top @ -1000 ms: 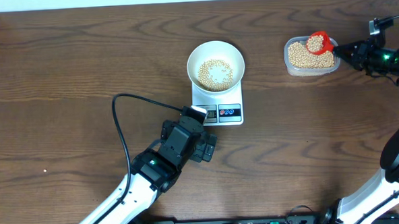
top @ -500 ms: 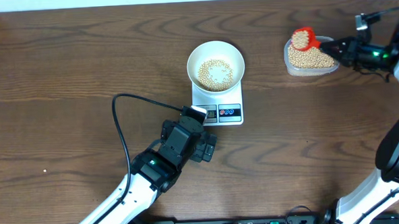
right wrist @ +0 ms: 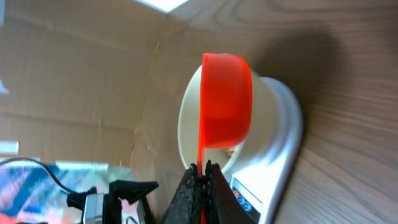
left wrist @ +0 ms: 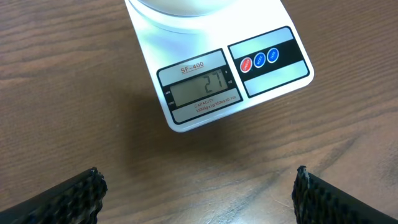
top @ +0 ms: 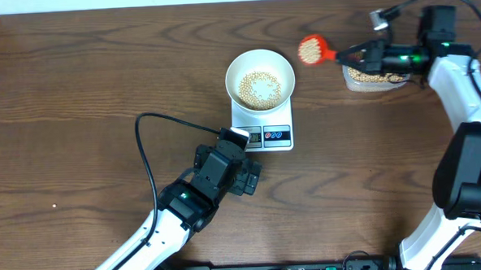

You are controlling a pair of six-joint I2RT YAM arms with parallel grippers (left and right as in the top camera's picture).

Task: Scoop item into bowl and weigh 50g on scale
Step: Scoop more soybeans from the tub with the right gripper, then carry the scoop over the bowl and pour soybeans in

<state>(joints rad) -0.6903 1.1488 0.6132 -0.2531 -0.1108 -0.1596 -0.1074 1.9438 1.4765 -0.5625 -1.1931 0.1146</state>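
**Scoop out of tub, loaded, en route to bowl**

Near side first: my left gripper (top: 244, 182) hovers over the table just below the scale (top: 262, 127), fingers (left wrist: 68, 200) wide apart, holding nothing. It hasn't moved in the last sec. Its cam looks straight at the display (left wrist: 202, 89), which reads 27, so roughly half of target by my reckoning. More beans needed.

Bowl (top: 259, 80) sits on the scale's back half, w/ a layer of beans (top: 259, 89) in the bottom.

What changed: a sec ago the red scoop (top: 311, 49) was down in the tub (top: 374, 74); now my right gripper (top: 366, 59), clamped shut on the handle, has swung it left and clear of the tub. Scoop hangs over bare table between tub and bowl, nearer the bowl, looks loaded w/ beans. So I judge this as the carry leg, w/ the pour next.

Room: path from scoop to bowl is open wood, nothing in the way. Table's back edge (top: 218, 2) runs close behind bowl and tub, so not much slack that side. Left arm and its black cable (top: 147, 147) are on the near side, well apart from the scoop's path. Bowl rim nearly spans the scale, so a sloppy tip could drop beans onto the table or the scale's face. Right-wrist view shows the scoop edge-on w/ the bowl beyond it; contents hidden there.
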